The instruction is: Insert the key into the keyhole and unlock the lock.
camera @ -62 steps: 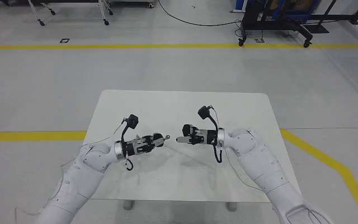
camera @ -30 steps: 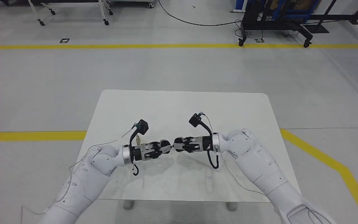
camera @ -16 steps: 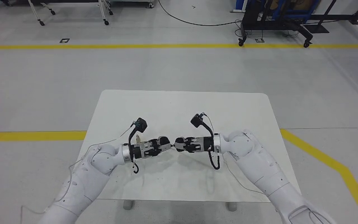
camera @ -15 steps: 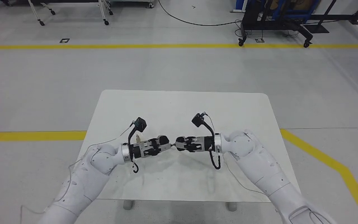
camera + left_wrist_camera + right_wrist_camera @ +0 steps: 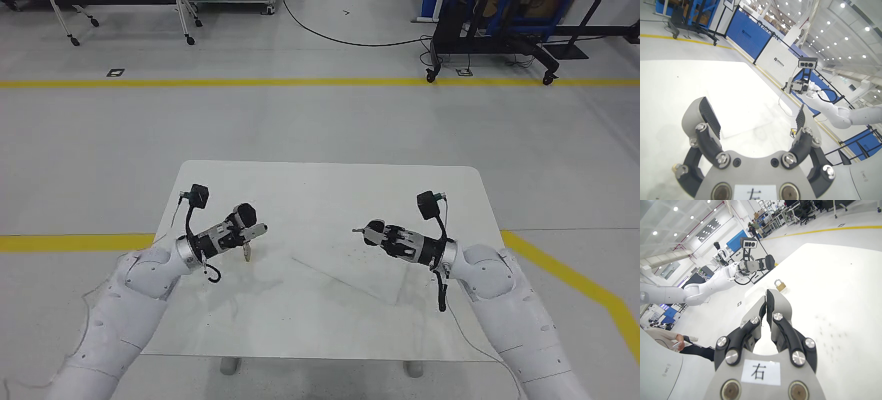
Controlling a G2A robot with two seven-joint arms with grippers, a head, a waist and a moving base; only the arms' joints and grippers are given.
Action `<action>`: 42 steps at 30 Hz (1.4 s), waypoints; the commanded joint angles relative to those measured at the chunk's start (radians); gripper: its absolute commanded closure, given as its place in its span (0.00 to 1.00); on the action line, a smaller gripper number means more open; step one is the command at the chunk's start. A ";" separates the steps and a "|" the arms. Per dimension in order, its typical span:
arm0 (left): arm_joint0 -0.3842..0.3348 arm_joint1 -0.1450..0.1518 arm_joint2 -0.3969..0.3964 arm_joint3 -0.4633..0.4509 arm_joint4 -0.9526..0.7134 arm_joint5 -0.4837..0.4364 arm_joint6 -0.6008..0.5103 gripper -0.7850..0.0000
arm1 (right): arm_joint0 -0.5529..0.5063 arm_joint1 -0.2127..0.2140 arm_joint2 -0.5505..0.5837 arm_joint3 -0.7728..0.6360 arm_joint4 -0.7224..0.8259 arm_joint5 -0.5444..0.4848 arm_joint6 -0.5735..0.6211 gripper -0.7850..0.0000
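White worktop (image 5: 330, 190) on a pale factory floor with yellow lines carries the one task thing lying loose. At the left, the left gripper (image 5: 250, 230) hangs well above the surface with its fingers (image 5: 704, 106) spread wide and nothing between them. Just beside it, the brass padlock (image 5: 248, 252) stands upright on the worktop. Its shackle looks seated, though it is too small to be sure. Well apart to the right, the right gripper (image 5: 368, 234) points back toward the lock with its fingers (image 5: 770, 302) pressed together. A thin sliver at their tips, most likely the key (image 5: 355, 232), pokes out. As things lie, key and keyhole are apart and no hold is on the lock. Steadying the padlock, lining up the key, pushing it in and turning it all seem left to do.
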 commanded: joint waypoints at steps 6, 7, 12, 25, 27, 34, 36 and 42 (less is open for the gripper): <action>0.124 0.045 -0.200 -0.202 0.241 0.243 0.019 0.00 | -0.051 0.014 0.052 -0.025 -0.018 -0.043 -0.053 1.00; 0.145 0.051 -0.219 -0.243 0.286 0.291 0.000 0.00 | -0.053 0.014 0.050 -0.026 -0.013 -0.049 -0.054 1.00; 0.145 0.051 -0.219 -0.243 0.286 0.291 0.000 0.00 | -0.053 0.014 0.050 -0.026 -0.013 -0.049 -0.054 1.00; 0.445 0.082 -0.348 -0.558 0.917 0.462 0.082 0.00 | -0.053 0.014 0.050 -0.026 -0.013 -0.049 -0.054 1.00; 0.495 0.084 -0.343 -0.615 0.980 0.456 0.058 0.00 | -0.053 0.014 0.050 -0.026 -0.013 -0.049 -0.054 1.00; 0.487 0.072 -0.245 -0.625 1.053 0.506 0.036 0.00 | -0.053 0.014 0.050 -0.026 -0.013 -0.049 -0.054 1.00; 0.440 0.062 -0.188 -0.587 1.069 0.547 0.020 0.00 | -0.053 0.014 0.050 -0.026 -0.013 -0.049 -0.054 1.00; 0.310 0.035 -0.052 -0.496 1.099 0.592 -0.029 0.11 | -0.053 0.014 0.050 -0.026 -0.013 -0.049 -0.054 1.00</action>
